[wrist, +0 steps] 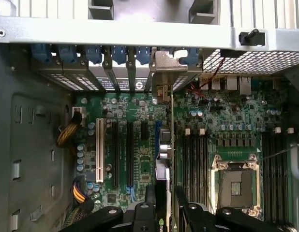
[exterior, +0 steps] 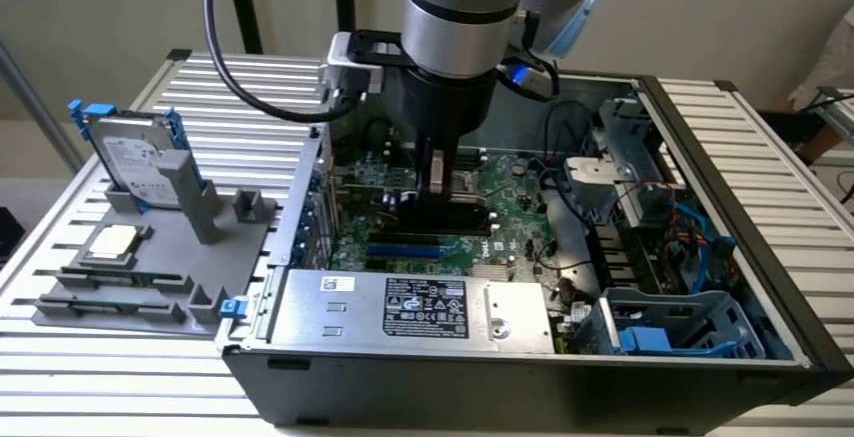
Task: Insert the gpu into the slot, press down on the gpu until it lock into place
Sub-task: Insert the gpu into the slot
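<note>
Exterior view: nearest the camera is the open computer case (exterior: pixel 534 382), lying on a slatted metal table (exterior: pixel 254 87), with the silver power-supply box (exterior: pixel 414 307) just inside its front wall. Behind that box is the green motherboard (exterior: pixel 514 207). The arm (exterior: pixel 461 17) comes straight down into the case and the gripper (exterior: pixel 437 197) sits low over the board. A dark card edge, the gpu (exterior: pixel 424 225), is under it, right above the blue slot (exterior: pixel 407 252). On the exterior view's left a grey tray (exterior: pixel 174 287) holds a hard drive (exterior: pixel 134 157). Wrist view: nearest are the gripper (wrist: pixel 165 200) fingers (wrist: pixel 150 205), clamped on either side of the gpu (wrist: pixel 165 166). The card is edge-on and upright. Its metal bracket (wrist: pixel 166 67) is up against the case's rear openings. The slot (wrist: pixel 157 137) shows as a blue strip just beside and under the card edge. The card is still held above the slot, not in it. Black memory slots (wrist: pixel 193 159) and the CPU socket (wrist: pixel 235 181) lie on one side of the card, a white slot (wrist: pixel 99 150) on the other.
</note>
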`<state>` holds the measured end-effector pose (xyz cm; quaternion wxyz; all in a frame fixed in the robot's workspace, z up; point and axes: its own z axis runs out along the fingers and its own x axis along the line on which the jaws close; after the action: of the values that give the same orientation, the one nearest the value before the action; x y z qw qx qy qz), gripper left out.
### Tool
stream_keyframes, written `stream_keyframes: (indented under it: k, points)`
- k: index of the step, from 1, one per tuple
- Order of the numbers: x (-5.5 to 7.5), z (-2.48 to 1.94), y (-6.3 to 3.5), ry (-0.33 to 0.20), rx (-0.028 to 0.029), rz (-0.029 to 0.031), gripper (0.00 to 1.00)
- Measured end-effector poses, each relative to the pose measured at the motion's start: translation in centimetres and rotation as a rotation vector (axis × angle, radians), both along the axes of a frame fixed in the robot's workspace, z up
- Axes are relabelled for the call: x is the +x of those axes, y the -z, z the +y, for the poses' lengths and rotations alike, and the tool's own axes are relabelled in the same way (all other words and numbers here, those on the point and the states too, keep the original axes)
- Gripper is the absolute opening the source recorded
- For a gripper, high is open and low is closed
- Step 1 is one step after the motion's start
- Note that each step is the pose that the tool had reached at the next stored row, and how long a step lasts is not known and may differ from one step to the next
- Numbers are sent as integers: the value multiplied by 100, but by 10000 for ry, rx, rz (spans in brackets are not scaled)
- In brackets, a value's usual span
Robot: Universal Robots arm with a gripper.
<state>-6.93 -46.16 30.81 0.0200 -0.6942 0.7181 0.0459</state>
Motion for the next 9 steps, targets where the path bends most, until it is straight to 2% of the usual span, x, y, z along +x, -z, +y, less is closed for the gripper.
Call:
stream_keyframes:
  k: [5, 9]
  points:
    - [-5, -4, 84, 26, 1, 8, 26]
    - [-5, -8, 126, 26, 2, 55, 26]
